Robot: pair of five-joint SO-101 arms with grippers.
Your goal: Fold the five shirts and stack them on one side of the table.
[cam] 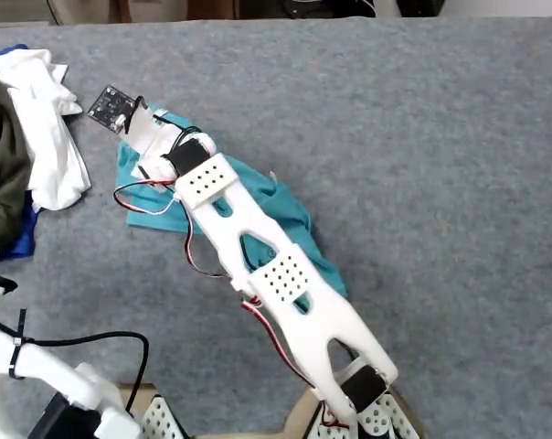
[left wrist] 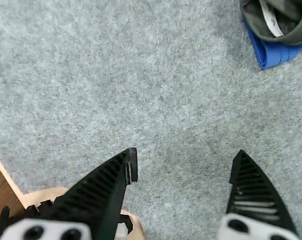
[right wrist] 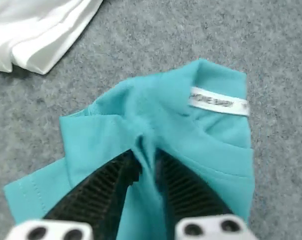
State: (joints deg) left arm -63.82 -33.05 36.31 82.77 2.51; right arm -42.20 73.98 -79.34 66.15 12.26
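Where the grey mat [cam: 422, 137] reaches nine o'clock, a white, olive and blue shirt pile [cam: 38, 146] rests; near it the left gripper [left wrist: 186, 155] hangs, jaws spread; at ten o'clock from centre, the right gripper [right wrist: 147, 157] pinches the teal shirt [right wrist: 191, 135].

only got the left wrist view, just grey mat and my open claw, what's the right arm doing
Observer: The right claw is shut on a fold of the teal shirt.
Operator: where's that shirt sitting
Observer: In the high view it lies crumpled left of the table's middle, under the outstretched right arm.
Operator: anything near it
Observer: A white shirt lies bunched toward the left edge, with a strip of bare mat between the two.
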